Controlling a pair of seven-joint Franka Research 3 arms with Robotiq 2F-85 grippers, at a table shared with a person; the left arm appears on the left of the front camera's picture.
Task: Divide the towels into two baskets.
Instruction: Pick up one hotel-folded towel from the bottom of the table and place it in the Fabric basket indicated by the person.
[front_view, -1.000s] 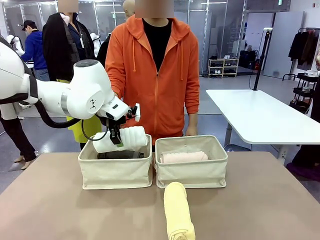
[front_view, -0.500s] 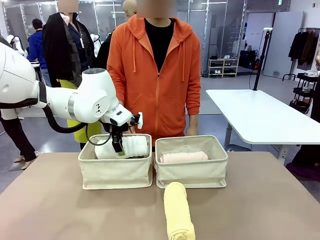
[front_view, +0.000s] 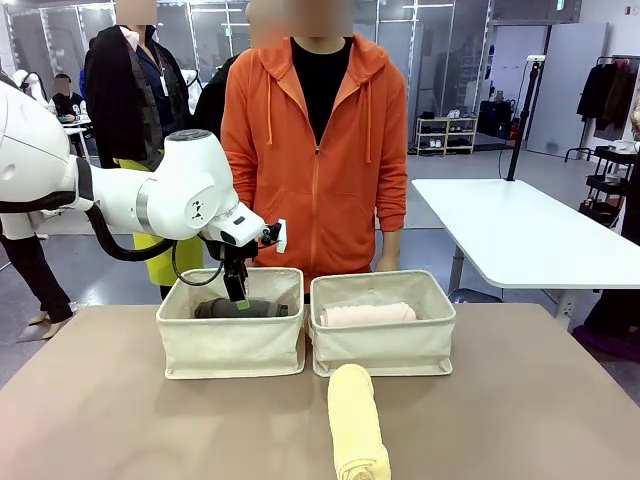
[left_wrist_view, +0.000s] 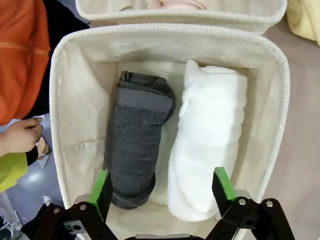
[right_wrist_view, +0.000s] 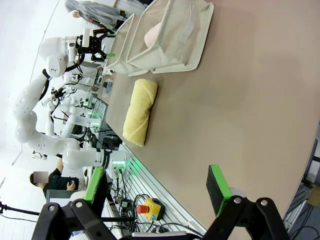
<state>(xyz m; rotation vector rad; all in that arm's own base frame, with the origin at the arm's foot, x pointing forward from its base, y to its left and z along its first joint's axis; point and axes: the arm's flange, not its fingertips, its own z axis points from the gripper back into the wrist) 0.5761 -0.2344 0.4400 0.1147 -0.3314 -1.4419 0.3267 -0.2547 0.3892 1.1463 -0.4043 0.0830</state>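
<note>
Left gripper spread wide and empty over the left basket. The white towel lies directly beneath it, beside the dark grey towel under its other finger. Best to lift straight up, fingers clear of terry and rim, so neither roll drags out. Right gripper also wide, empty; yellow towel lies ahead of it, likely bound for the right basket with the pink towel.

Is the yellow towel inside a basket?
No, the yellow towel lies on the table, just in front of the right basket.
</note>
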